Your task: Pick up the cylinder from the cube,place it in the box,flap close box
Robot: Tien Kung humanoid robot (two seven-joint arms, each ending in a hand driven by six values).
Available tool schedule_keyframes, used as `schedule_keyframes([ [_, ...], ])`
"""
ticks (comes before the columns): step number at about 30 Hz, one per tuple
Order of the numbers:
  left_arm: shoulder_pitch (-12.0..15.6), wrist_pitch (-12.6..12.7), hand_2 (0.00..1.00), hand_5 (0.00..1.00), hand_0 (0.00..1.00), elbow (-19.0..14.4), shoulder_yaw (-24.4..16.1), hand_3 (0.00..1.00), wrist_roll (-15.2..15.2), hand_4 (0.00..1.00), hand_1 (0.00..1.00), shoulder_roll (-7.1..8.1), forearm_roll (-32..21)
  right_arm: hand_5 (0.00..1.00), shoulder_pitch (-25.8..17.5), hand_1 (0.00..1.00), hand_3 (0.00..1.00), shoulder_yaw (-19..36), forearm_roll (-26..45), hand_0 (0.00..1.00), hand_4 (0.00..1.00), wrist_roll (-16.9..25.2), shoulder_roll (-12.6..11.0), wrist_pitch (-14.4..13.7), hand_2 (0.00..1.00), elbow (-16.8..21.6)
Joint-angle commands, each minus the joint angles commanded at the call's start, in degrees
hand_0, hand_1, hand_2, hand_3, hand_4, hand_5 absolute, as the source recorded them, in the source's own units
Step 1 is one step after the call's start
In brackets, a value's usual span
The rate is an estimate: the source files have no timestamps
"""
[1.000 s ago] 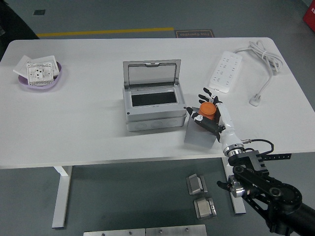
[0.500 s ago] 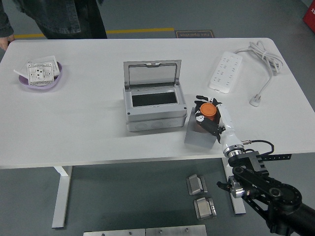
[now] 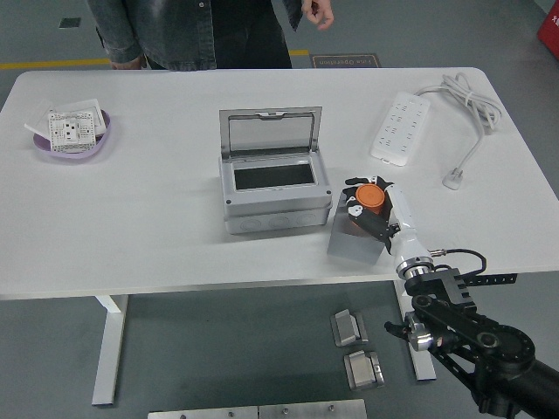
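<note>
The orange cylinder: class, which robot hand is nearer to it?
Right. The right hand is closed around the orange cylinder above the cube. No left hand appears in the head view.

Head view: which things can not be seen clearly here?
- Cube: top hidden under right hand.
- Cylinder: lower part wrapped by fingers; lifted or resting, unclear.
- Box: interior dark.
- Person: cut off by top edge.
- Left arm: out of view.

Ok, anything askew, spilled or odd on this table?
Nothing stands out. The box sits squarely with its lid upright and open, the right hand is wrapped around the orange cylinder above the grey cube, and the power strip lies flat.
</note>
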Motion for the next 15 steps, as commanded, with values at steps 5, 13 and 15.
schedule_keyframes([
  [5, 0.01, 0.01, 0.702, 0.398, 0.733, -0.02, 0.03, 0.822, -0.03, 0.708, 0.744, 0.03, -0.04, 0.002, 0.49, 0.545, 0.192, -0.10, 0.43, 0.678, 0.078, 0.34, 0.08, -0.13, 0.350, -0.04],
  [13, -0.07, 0.00, 0.701, 0.398, 0.733, -0.07, 0.21, 0.822, -0.05, 0.708, 0.743, 0.08, -0.24, 0.002, 1.65, 0.440, 0.182, 0.01, 0.36, 0.587, 0.063, 0.53, 0.15, -0.76, 0.249, 0.27],
  [15, -0.09, 0.00, 0.700, 0.398, 0.732, -0.08, 0.28, 0.821, -0.05, 0.708, 0.742, 0.08, -0.32, 0.002, 1.93, 0.424, 0.187, 0.09, 0.19, 0.586, 0.049, 0.35, 0.11, -0.84, 0.233, 0.35],
])
